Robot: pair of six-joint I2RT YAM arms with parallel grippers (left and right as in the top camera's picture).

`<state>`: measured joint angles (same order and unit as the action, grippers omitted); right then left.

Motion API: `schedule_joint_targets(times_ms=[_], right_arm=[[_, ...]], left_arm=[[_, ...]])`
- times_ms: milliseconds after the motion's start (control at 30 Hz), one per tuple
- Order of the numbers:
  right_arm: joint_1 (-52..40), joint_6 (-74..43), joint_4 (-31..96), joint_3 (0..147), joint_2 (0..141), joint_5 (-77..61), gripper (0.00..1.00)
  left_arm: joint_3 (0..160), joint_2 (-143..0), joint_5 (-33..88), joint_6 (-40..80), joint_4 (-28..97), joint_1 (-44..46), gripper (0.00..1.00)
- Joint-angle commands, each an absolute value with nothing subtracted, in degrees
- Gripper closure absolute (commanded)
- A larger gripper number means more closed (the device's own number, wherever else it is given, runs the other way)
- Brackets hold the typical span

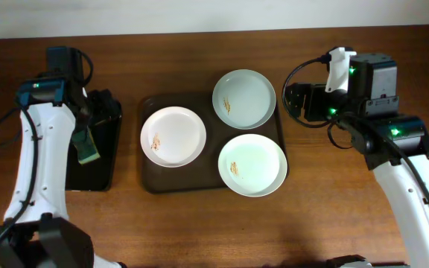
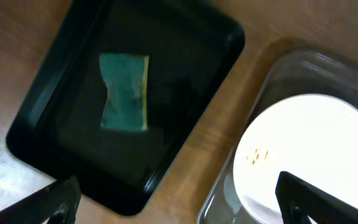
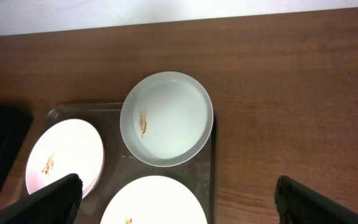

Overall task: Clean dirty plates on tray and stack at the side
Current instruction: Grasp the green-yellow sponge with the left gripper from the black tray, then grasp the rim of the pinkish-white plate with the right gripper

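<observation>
wooden table (image 1: 199,231), dark reddish-brown, fine grain running left to right, fills nearly every view. finish smooth, low gloss. along the far edge a pale off-white band (image 1: 162,15), flat and featureless; wall or floor, cannot tell. light even and diffuse, shadows on the wood short and soft-edged. in the left wrist view the wood reads lighter and blurred, with a whitish sheen at the lower left corner.

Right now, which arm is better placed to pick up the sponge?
Left. The left gripper hangs open above the black tray where the sponge lies. The right gripper is at the far side of the brown tray.
</observation>
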<state>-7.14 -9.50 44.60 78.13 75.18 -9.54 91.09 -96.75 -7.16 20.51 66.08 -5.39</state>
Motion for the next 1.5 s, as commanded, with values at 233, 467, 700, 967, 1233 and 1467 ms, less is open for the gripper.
schedule_joint_targets(times_ms=[233, 467, 700, 967, 1233, 1467], right_arm=[[-7.62, -9.98, 47.88, 79.31, 78.46, -10.74, 0.02], [-8.36, -9.96, 47.83, 79.31, 81.12, -12.01, 0.02], [-8.36, -9.96, 47.81, 79.31, 81.12, -12.01, 0.02], [-8.36, -9.98, 47.99, 79.31, 81.12, -12.01, 0.01], [-8.75, -13.23, 44.6, 79.33, 81.12, -13.76, 0.05], [-18.13, -17.69, 39.68, 88.31, 87.7, -11.09, 0.16]], left_arm=[[91.88, -110.93, -11.84, 20.78, 62.06, -9.78, 0.09], [91.77, -116.44, -11.62, 18.31, 61.14, -12.23, 0.35], [89.71, -118.41, -9.28, 16.4, 59.33, -14.7, 0.48], [81.87, -118.41, -7.73, 16.21, 48.51, -14.7, 0.6], [84.47, -110.41, -5.32, 16.36, 53.1, -14.66, 0.99], [86.5, -94.94, -0.58, 12.08, 60.64, -14.63, 0.99]])
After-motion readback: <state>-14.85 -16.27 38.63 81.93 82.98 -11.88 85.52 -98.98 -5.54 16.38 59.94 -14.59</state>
